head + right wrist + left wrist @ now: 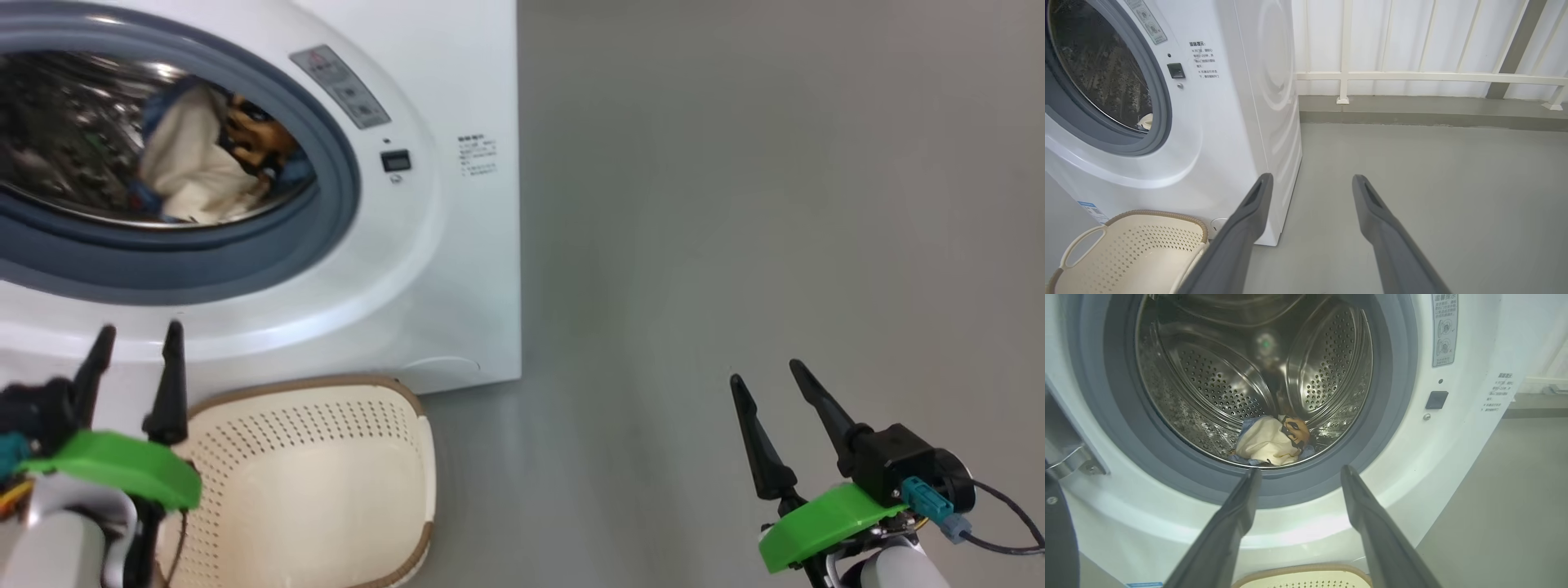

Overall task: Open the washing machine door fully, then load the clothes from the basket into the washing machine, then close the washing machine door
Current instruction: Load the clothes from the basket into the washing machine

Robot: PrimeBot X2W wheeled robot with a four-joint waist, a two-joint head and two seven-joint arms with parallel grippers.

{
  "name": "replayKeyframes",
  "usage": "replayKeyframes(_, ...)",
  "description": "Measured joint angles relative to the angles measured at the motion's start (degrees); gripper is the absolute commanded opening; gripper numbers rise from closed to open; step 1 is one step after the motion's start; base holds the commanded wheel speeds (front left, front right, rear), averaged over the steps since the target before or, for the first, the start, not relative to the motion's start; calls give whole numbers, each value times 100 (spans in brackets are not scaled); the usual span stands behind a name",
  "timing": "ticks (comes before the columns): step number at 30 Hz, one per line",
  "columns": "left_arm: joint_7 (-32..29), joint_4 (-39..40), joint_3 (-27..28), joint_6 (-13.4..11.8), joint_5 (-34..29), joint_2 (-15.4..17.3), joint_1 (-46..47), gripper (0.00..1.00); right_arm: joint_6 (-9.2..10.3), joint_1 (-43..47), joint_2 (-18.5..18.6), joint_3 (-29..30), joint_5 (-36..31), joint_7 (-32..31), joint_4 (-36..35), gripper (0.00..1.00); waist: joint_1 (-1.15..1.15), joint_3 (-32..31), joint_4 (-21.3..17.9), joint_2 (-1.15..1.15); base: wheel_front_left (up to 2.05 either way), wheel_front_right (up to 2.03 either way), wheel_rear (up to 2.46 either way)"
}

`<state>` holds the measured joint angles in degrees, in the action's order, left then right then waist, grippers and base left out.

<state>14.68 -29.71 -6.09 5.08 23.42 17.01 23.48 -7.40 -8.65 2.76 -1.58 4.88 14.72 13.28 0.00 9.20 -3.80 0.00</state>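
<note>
Printed heading (1197, 43) "温馨提示" on the washing machine (1229, 134) front, smaller lines beneath illegible
</note>
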Motion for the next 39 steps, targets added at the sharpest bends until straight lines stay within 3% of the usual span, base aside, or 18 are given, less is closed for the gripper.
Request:
replayKeyframes(13,-1,1435,223,-488,-272,-474,-1709,100,0,408,-1,31,-27,0,40,100,0,-847,361,0,0,0,0)
replayKeyframes(28,-1,1928,278,-584,-504,-950,-2377,100,0,524,-3,52,97,0,-65,100,0,-1156,482,0,0,0,0)
replayKeyframes(39,-1,2086,414,-569,-712,-1071,-2587,100,0,539,-2,54,193,0,-93,100,0,-1208,431,0,0,0,0)
